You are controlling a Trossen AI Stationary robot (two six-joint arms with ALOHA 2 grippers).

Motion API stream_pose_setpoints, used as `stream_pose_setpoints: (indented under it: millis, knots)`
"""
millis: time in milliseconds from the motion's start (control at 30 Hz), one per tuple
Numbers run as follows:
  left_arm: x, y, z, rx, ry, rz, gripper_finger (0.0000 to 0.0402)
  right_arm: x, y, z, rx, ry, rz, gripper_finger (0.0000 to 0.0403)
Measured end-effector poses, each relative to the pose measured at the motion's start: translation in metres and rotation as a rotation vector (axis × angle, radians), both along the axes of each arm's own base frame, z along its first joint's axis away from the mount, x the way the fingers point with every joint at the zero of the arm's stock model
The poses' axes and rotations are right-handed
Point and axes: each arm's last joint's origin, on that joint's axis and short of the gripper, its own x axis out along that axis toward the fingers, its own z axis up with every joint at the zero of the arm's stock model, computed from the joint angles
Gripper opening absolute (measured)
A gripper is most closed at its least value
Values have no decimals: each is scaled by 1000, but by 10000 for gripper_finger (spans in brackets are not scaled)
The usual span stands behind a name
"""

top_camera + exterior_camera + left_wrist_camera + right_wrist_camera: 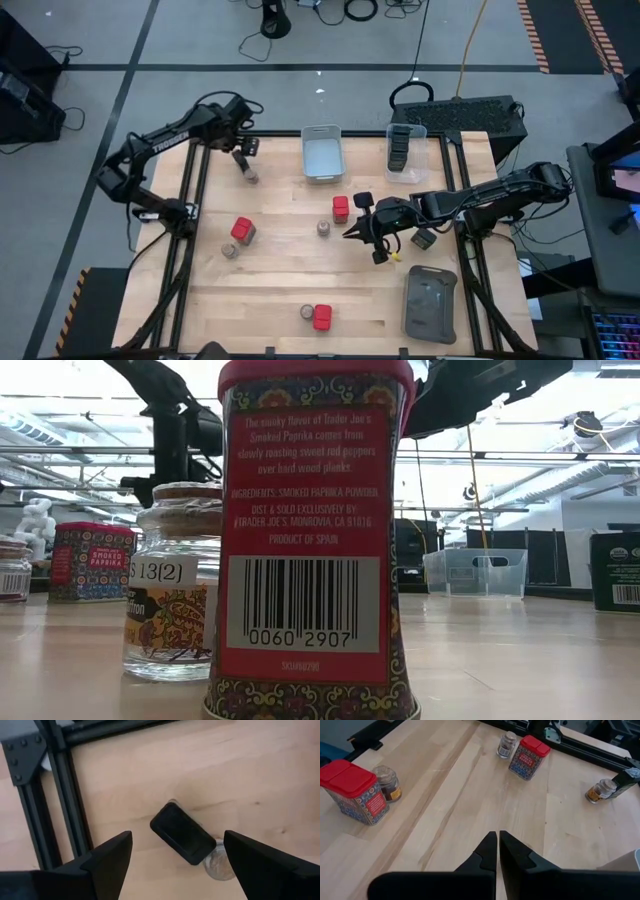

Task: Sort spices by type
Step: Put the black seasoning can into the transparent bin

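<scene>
Some black containers (399, 146) binned; red paprika tins (243, 230) and jars (324, 228) unsorted on tabletop (280, 290); left pincer (243, 158) spread, empty; right pincer (352, 234) clamped, empty.

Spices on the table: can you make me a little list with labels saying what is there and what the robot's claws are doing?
red tins: four on the wood, e.g. red tin
round jars: one beside each red tin, e.g. round jar
black containers: stacked in the clear bin
black container: under the left claw, beside a jar
grey bin: looks empty
grey tray: near right corner
left claw: open
right claw: shut, holding nothing
</scene>
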Motion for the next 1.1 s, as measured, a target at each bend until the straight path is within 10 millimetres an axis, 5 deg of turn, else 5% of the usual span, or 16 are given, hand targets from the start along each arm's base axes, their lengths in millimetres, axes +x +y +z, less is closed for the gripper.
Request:
stream_pose_setpoints:
  millis: [733, 1100]
  knots:
    - [13, 12, -39, -168, 54, 62, 317, -2, 5, -2, -4, 29, 18, 0]
    - [15, 14, -42, -162, 51, 47, 317, -2, 5, -2, -4, 28, 18, 0]
